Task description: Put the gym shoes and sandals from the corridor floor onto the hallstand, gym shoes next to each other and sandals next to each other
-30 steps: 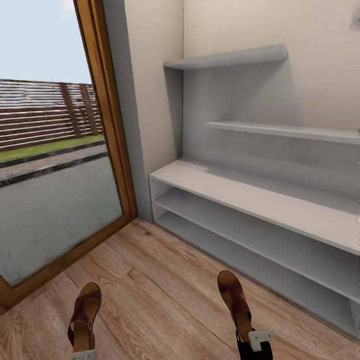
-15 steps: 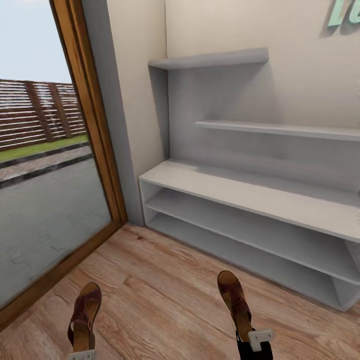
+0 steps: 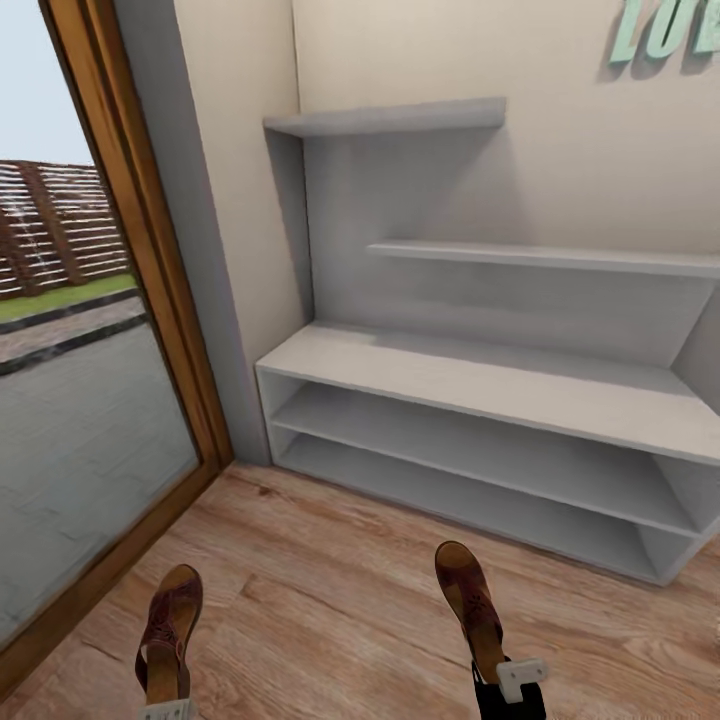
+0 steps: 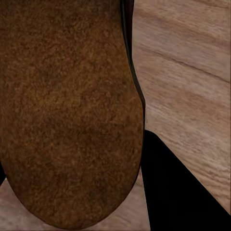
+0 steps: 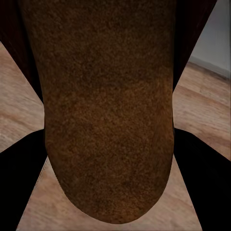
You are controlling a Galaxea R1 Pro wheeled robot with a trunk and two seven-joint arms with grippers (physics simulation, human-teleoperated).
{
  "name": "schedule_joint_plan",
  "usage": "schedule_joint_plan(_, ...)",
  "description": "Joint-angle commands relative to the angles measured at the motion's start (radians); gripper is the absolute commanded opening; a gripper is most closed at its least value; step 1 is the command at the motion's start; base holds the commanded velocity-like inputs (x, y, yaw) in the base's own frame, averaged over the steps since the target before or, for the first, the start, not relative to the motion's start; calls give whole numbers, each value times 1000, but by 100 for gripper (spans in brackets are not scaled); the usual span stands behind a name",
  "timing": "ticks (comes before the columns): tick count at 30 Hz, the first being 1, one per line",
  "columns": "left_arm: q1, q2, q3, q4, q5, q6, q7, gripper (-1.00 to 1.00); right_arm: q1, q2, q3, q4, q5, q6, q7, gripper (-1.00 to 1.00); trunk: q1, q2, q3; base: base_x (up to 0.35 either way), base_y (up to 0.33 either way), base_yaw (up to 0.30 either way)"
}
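Head view: carrying one brown leather open sandal [image 3: 168, 632] at the left gripper [image 3: 165, 710] and a second brown leather sandal [image 3: 470, 608] at the right gripper [image 3: 510, 680], both raised above the light brown wood-plank corridor floor [image 3: 320, 580] and well short of the pale grey-white hallstand [image 3: 480, 390]. Judging this as the transport step, with both sandals already lifted and nothing yet resting on the rack. Next calling for closing in on the hallstand's front edge, then reaching out to set the pair side by side on its bench top. Pointing toes away from the robot, long axes running roughly toward the rack, the right one slanting slightly leftward. Wrist views: looking along brown soles [image 4: 67, 110] [image 5: 108, 110], dark fingers flanking them, clamped on the sandals.
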Motion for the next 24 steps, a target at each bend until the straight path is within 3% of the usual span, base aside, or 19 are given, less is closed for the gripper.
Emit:
schedule_joint_plan(1,-1,0,6,1,1,-1,-9,-100,-1,0,8,1,-5,-3,-4,-100,0,0,-1,106,308,-267)
schedule_joint_plan(10,-1,0,6,0,1,-1,-9,-100,-1,0,8,1,-5,-3,-4,-100,0,0,-1,100,310,-267)
schedule_joint_plan(24,-1,0,6,0,2,0,-10,-100,-1,0,8,1,-5,-3,-4,-100,0,0,-1,5,299,-267)
